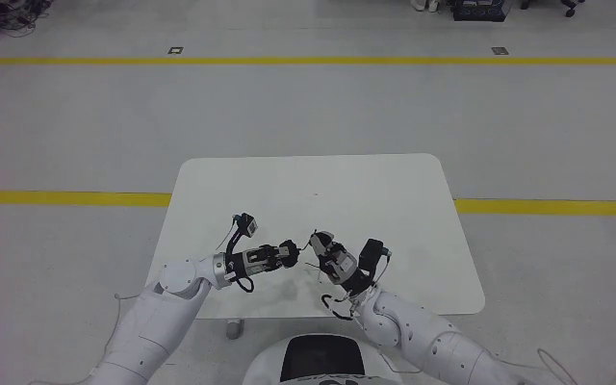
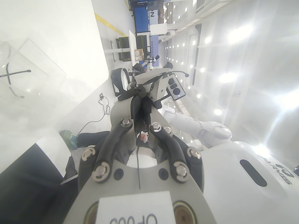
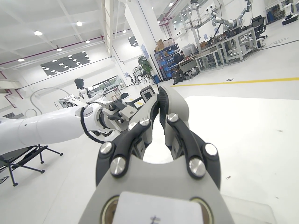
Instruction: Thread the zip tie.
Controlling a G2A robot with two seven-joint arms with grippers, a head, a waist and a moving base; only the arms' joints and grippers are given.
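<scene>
Both grippers meet above the near middle of the white table (image 1: 385,192). My left gripper (image 1: 287,252) is shut on a thin black zip tie (image 1: 306,248). In the left wrist view the zip tie's strap (image 2: 139,169) runs back from between the closed fingers of the left gripper (image 2: 140,95) toward the wrist. My right gripper (image 1: 319,243) faces it, almost tip to tip. In the right wrist view the right gripper (image 3: 159,92) is shut, and a thin black strand of the zip tie (image 3: 157,80) sticks out past its tips. Where the two ends meet is hidden by the fingers.
A clear flat tray (image 2: 28,71) with loose black zip ties lies on the table beside the left gripper. The far half of the table (image 3: 233,122) is bare. The floor beyond has yellow lines (image 1: 308,61).
</scene>
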